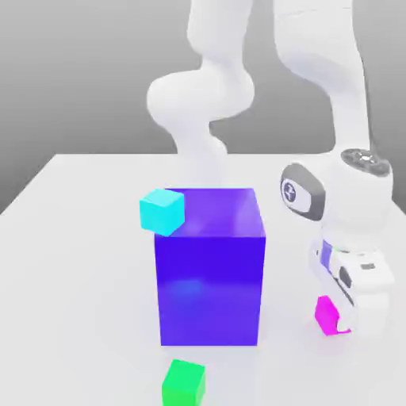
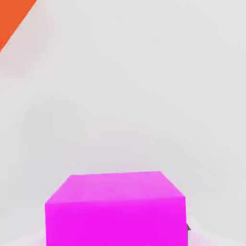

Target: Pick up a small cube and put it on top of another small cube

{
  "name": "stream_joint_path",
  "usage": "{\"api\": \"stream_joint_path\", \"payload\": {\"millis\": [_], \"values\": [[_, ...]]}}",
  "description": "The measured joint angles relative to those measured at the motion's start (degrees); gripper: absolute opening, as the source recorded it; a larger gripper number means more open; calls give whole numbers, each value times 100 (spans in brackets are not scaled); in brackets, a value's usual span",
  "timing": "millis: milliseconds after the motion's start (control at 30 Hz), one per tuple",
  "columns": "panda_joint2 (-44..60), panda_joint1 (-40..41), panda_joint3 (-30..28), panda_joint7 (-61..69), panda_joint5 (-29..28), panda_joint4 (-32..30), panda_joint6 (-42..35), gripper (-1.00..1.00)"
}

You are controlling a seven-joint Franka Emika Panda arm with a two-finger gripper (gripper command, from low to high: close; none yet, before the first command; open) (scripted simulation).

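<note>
Gripper (image 1: 342, 321) jaws clenched, seemingly around the small magenta cube (image 1: 325, 315) on the table (image 1: 71, 262).

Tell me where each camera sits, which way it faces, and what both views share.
Exterior view: off the arm, above the white table, looking down across it at the large blue cube, small cyan cube and small green cube; the white arm and hand show.
Hand view: on the hand, facing the table close up; an orange corner shows.
Shared: the small magenta cube.
</note>
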State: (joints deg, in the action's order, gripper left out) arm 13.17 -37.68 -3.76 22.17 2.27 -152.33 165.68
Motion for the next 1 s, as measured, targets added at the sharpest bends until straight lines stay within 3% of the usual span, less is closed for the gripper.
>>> {"api": "stream_joint_path", "payload": {"millis": [133, 433, 1000], "values": [[-501, 43, -59, 78, -56, -77, -449, -100], [-676, 1297, -878, 2219, -206, 1181, -1019, -100], [-512, 2417, -1181, 5952, 86, 1154, -1670, -100]]}}
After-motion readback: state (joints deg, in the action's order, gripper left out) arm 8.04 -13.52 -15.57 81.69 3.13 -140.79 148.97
